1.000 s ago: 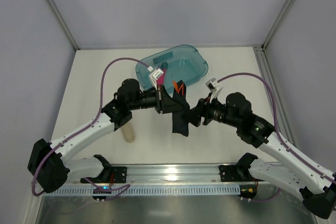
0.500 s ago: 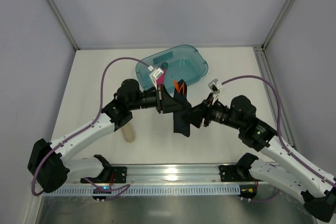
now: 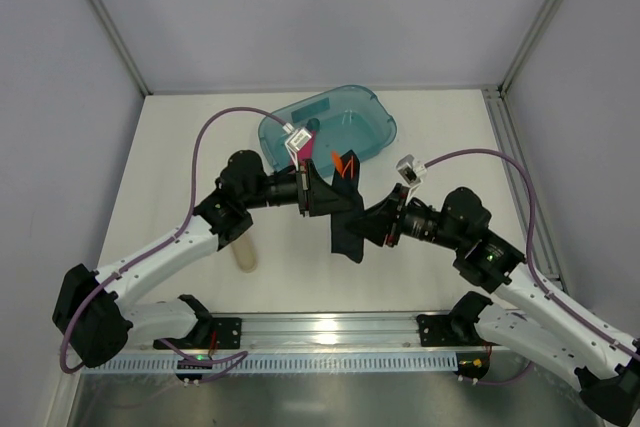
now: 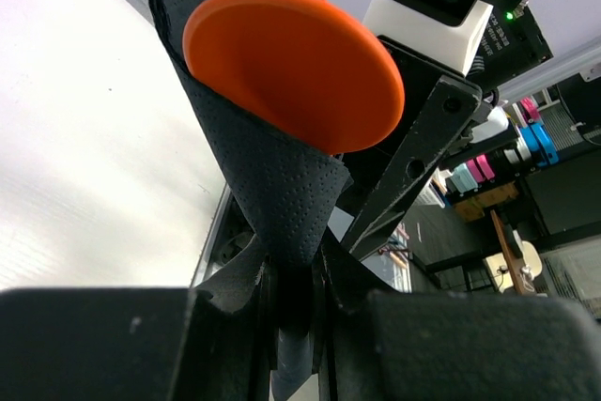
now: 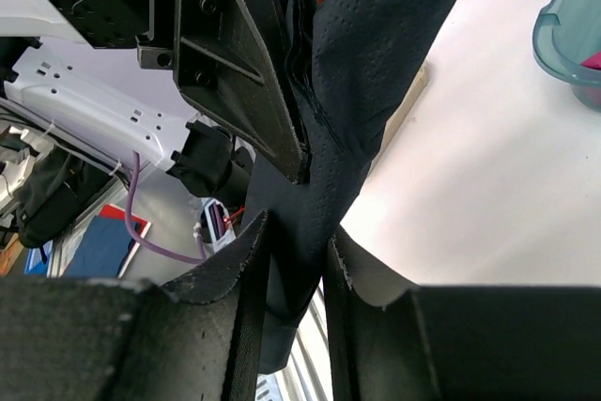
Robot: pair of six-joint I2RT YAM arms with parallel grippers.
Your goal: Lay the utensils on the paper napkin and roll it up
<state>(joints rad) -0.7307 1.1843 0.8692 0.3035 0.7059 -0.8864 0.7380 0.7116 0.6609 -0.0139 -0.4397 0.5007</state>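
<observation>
Closing of the right gripper is the main change from a second ago: it now holds the lower fold of the paper napkin (image 3: 345,230), where it earlier stood open at about the same spot, and its jaws have narrowed.

The white table (image 3: 180,147) carries everything. The left arm (image 3: 170,247) reaches up from the near left corner and bends in toward the middle, and the right arm mirrors it from the near right. At the far side of the table stands the teal tub (image 3: 360,125), translucent, with a pink bar (image 3: 308,146) lying at its near left rim.

Between the two wrists the black napkin hangs off the table, folded into a loose cone. The left gripper (image 3: 322,197) is clamped on it. In the left wrist view the fingers (image 4: 254,307) pinch the gathered foot of the napkin (image 4: 272,185). In the right wrist view the right gripper (image 5: 299,260) is closed on a lower fold of the same sheet (image 5: 376,72), and the paper fills the gap between its jaws.

A beige tube (image 3: 243,252) lies on the table beside the left forearm, well apart from the napkin.

The orange utensils (image 3: 345,163) stand inside the cone, with their tips poking from its top. From the left wrist a round spoon bowl (image 4: 291,63) shows above the paper's edge.
</observation>
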